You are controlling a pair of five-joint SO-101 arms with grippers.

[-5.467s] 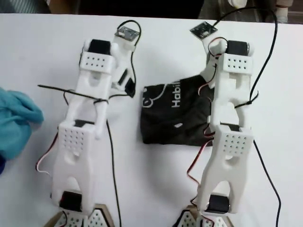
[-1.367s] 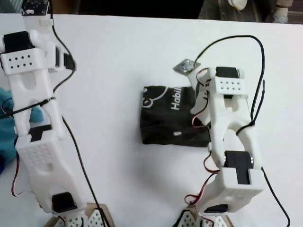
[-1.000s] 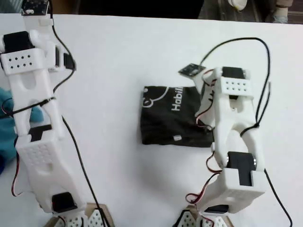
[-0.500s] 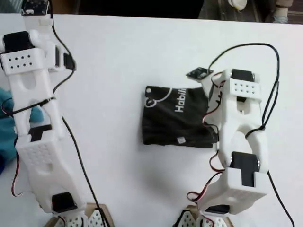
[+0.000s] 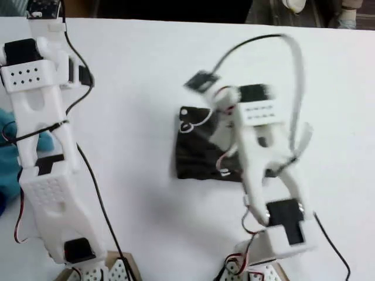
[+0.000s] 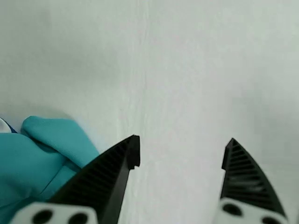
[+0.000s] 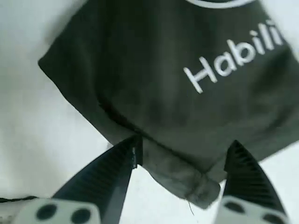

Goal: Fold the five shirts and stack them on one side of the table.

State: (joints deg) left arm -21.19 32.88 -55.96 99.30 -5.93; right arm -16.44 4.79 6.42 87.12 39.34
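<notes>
A folded black shirt [image 5: 196, 155] with white print lies at the middle of the white table [image 5: 146, 88]. My right arm [image 5: 258, 152] hangs over its right part. In the right wrist view my right gripper [image 7: 184, 151] is open just above the black shirt [image 7: 177, 70], near its folded edge, with nothing between the fingers. A crumpled teal shirt [image 5: 9, 158] lies at the table's left edge. My left arm [image 5: 41, 117] stretches along the left side to the far corner. My left gripper [image 6: 182, 151] is open over bare table, the teal shirt [image 6: 37, 154] beside one finger.
The table's far edge [image 5: 176, 20] runs along the top, with dark room behind it. A dark blue bit of cloth [image 5: 2, 205] shows under the teal shirt at the left edge. Black cables [image 5: 99, 199] trail from both arms. Bare table lies right of the black shirt.
My right arm has swung left over the black shirt, which shifted slightly. The left arm went from the middle to the far left earlier and has held still for the last second.
</notes>
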